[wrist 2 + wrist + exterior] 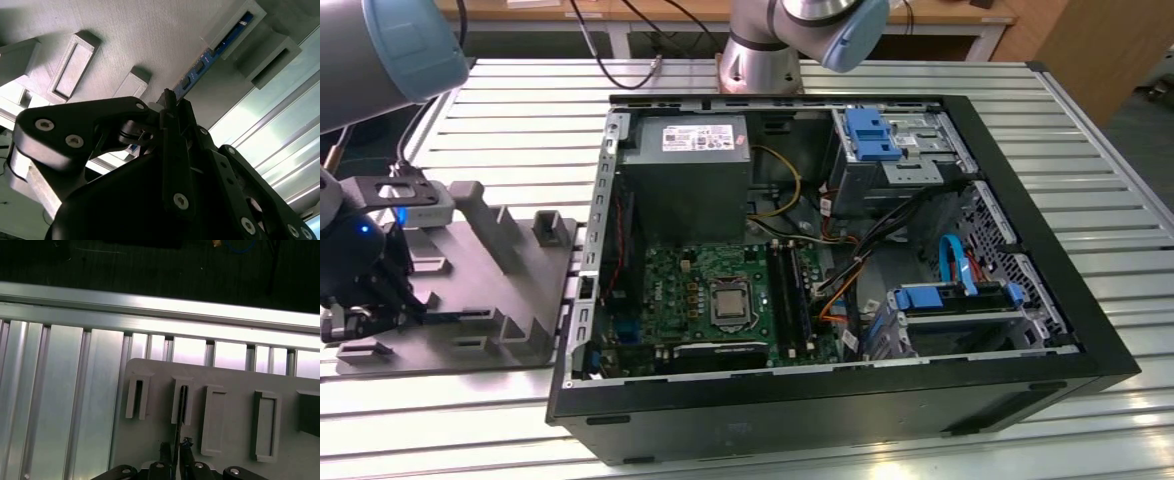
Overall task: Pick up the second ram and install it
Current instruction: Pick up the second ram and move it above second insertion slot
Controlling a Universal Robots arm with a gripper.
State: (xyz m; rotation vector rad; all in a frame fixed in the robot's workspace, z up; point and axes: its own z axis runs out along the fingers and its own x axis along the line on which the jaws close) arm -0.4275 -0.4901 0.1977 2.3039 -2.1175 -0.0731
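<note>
The second ram point(210, 56) is a thin stick with a row of small chips, standing on edge in a slot of the grey moulded tray point(150, 35). In the first wrist view I see the ram point(180, 410) edge-on as a dark line running from the slot down between my fingers. My gripper point(176, 447) is shut on its near end, one finger on each face. In the second wrist view the gripper point(170, 97) clamps the stick's end. In the exterior view my gripper point(360, 318) hangs low over the tray point(480, 270) at the exterior view's left.
An open computer case point(1014, 250) lies to the exterior view's right of the tray, with the motherboard point(680, 290) and its black memory sockets point(787, 290) exposed. The tray carries several upright posts point(264, 425). Everything rests on a ribbed aluminium table point(65, 405).
</note>
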